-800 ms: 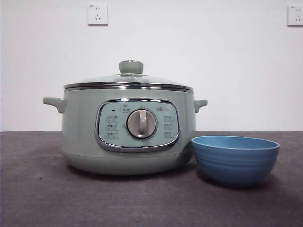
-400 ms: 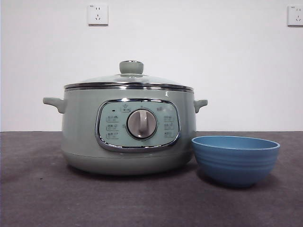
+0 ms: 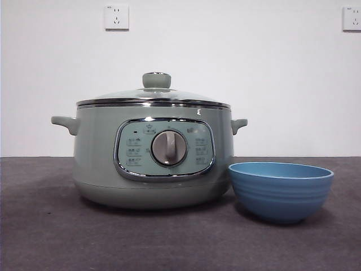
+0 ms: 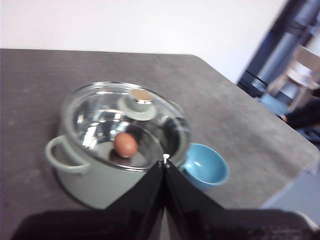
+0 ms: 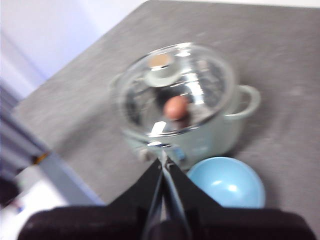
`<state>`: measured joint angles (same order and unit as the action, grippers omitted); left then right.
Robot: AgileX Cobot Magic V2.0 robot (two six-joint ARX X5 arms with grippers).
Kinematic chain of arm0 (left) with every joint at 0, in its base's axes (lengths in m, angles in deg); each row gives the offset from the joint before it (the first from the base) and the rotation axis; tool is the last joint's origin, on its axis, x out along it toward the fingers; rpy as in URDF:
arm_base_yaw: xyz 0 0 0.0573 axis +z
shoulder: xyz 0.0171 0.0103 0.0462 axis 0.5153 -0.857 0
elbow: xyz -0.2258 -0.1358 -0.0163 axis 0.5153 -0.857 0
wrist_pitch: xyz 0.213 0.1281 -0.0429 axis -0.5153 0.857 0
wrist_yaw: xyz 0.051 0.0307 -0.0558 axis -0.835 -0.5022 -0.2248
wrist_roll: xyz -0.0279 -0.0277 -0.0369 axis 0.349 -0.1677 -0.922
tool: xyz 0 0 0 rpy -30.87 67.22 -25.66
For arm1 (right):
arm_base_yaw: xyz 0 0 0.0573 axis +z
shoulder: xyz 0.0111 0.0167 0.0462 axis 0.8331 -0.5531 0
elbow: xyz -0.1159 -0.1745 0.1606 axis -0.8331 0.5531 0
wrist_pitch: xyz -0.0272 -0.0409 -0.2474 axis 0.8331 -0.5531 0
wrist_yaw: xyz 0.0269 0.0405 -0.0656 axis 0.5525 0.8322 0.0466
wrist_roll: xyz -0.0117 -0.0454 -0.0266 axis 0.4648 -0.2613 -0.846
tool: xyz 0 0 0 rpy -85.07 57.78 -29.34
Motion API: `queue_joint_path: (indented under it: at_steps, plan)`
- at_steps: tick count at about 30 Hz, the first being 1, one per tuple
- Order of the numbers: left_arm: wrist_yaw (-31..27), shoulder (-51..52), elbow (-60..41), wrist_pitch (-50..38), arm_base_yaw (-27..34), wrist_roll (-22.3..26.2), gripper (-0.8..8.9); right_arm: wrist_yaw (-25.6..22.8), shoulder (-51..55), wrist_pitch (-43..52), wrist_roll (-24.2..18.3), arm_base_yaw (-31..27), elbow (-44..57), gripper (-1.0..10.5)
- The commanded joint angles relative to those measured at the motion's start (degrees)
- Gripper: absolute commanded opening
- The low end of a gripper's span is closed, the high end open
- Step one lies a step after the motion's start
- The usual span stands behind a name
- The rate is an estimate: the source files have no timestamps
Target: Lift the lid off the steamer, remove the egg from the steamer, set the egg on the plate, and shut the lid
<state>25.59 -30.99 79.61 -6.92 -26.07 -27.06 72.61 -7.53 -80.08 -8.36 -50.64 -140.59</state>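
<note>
The pale green steamer (image 3: 152,155) stands on the dark table with its glass lid (image 3: 153,97) seated on it, knob (image 3: 156,80) on top. Through the glass the brown egg (image 4: 125,145) (image 5: 176,108) lies inside the pot. The blue plate (image 3: 280,190), a small deep bowl, sits beside the steamer on the right and holds nothing. My left gripper (image 4: 164,161) hovers high above the steamer's near side, jaws shut and holding nothing. My right gripper (image 5: 163,156) hangs well above the steamer and plate, jaws shut, nothing in them. Neither arm shows in the front view.
The dark grey table (image 3: 45,237) stretches in front of and to the left of the steamer. A white wall with two sockets (image 3: 116,17) stands behind. The table edge (image 4: 280,165) and a chair (image 4: 302,70) lie beyond the plate in the left wrist view.
</note>
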Motion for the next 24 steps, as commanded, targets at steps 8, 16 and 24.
queue_joint_path:
  at_steps: [8,16,24]
  plan:
    - [1.1,-4.0,5.0,7.0,-2.6,5.2,0.03,2.6,-2.6,-3.5,-4.0,3.0,-1.4,0.1]
    - [1.0,-4.7,5.0,5.7,-2.8,4.9,5.3,2.5,-2.6,-3.3,-2.7,3.0,-1.4,5.7]
    - [1.0,-10.3,5.0,-0.3,-6.3,3.2,5.3,2.5,-2.6,-3.3,-2.5,3.0,-1.4,5.7]
